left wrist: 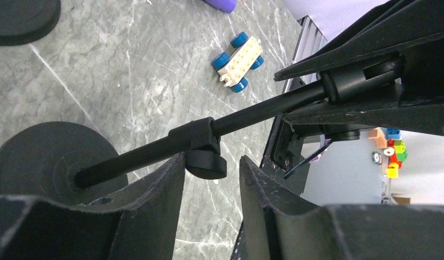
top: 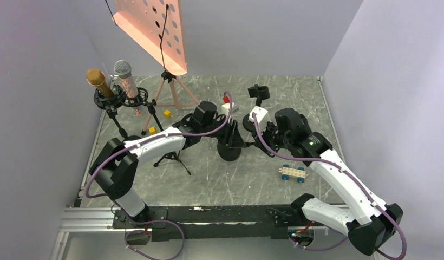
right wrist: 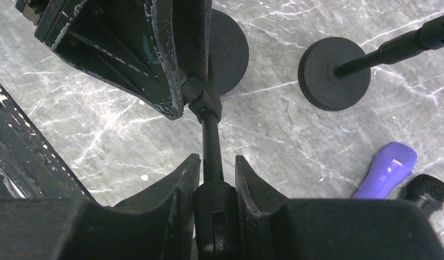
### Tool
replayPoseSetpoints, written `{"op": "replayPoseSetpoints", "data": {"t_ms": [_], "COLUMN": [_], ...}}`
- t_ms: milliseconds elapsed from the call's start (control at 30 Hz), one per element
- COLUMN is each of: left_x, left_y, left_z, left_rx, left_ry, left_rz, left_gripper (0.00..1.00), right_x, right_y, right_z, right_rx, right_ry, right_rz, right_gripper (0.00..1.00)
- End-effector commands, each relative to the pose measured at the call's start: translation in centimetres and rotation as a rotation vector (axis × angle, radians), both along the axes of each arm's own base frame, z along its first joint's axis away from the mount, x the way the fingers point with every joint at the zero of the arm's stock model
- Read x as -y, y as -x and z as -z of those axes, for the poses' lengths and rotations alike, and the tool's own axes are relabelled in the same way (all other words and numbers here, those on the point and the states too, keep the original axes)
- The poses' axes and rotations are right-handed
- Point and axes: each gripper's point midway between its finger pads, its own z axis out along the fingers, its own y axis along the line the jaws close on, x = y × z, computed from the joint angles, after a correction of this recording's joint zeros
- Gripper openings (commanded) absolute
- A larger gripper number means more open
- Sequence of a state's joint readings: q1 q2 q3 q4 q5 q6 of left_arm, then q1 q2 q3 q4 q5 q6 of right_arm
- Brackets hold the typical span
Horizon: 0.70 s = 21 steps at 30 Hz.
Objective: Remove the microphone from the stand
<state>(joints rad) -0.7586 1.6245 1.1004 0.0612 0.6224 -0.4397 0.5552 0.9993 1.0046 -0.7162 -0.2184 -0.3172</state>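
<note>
At the middle of the grey marble table [top: 209,179], the black microphone stand [left wrist: 252,111] rises from its round base [top: 228,154], and both arms meet on it. The left gripper [left wrist: 211,160] has its fingers apart, straddling the pole at the collar knob [left wrist: 206,165]; 1 finger touches the collar and the other stands clear of it. The right gripper [right wrist: 216,160] is clamped on the dark cylindrical piece [right wrist: 213,216] at the pole's upper end; whether that piece is a microphone or a clip cannot be told. A purple microphone [right wrist: 387,169] and a black microphone [right wrist: 426,190] lie side by side on the tabletop. By the far-left corner, a gold microphone [top: 98,81] and a silver microphone [top: 124,73] sit in tripod stands.
</note>
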Motion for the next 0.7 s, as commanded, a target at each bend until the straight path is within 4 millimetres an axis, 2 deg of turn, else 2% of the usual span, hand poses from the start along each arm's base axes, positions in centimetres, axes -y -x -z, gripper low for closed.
{"op": "replayPoseSetpoints", "data": {"t_ms": [0,133,233,267,400,567,667], "left_x": [0.3,1.0,1.4,1.4,1.6,1.8,1.2], "left_y": [-0.6,0.1,0.0,0.0,0.4,2.2,2.7], "left_z": [-1.7,-2.4,-2.4,-2.4,-2.7,-2.8,-2.2], "left_rx": [0.034,0.046,0.060,0.068,0.144,0.324,0.484], "left_ry": [0.022,0.062,0.065,0.062,0.055,0.026,-0.022], "left_rz": [-0.031,0.032,0.043,0.040,0.068,0.181,0.253], "left_gripper": [0.47,0.31,0.12,0.01,0.00,0.00,0.00], "right_x": [-1.3,-1.4,-1.5,-1.5,-1.5,-1.7,-1.7], "right_y": [-0.9,-0.7,-0.8,-0.8,-0.8,-0.9,-1.0], "right_z": [-2.7,-2.5,-2.5,-2.6,-2.7,-3.3,-3.1], "right_rx": [0.090,0.082,0.080,0.082,0.070,0.000,-0.090], "right_ry": [-0.093,-0.097,-0.098,-0.096,-0.088,-0.129,-0.179], "right_rz": [-0.013,-0.019,-0.023,-0.023,-0.024,0.029,0.067], "right_gripper": [0.00,0.00,0.00,0.00,0.00,0.00,0.00]}}
